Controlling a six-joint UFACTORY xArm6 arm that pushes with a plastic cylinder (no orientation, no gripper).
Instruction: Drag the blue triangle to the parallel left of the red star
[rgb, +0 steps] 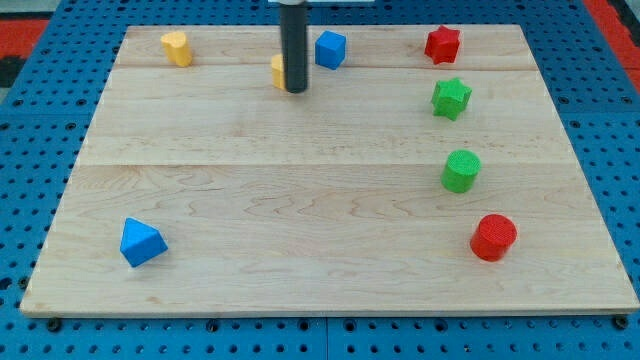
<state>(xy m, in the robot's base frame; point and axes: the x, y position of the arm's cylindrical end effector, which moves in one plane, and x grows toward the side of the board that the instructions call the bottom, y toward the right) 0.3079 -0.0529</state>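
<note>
- Your tool is a plain dark rod with no jaws, so it neither opens nor closes and it holds nothing. My tip rests on the tabletop near the view's top edge.
- A yellow block, shape unclear because the rod partly covers it, sits just beside the tip on the view's left; contact cannot be confirmed.
- A blue block, roughly cube-like, lies near the tip, up and to the view's right.
- The blue triangle lies well apart from the tip, far down and to the view's left.
- The red star lies to the tip's right, near the view's top.
- Further right and lower than the tip: green star, green cylinder, red cylinder.
- A yellow heart-like block lies to the tip's left.
</note>
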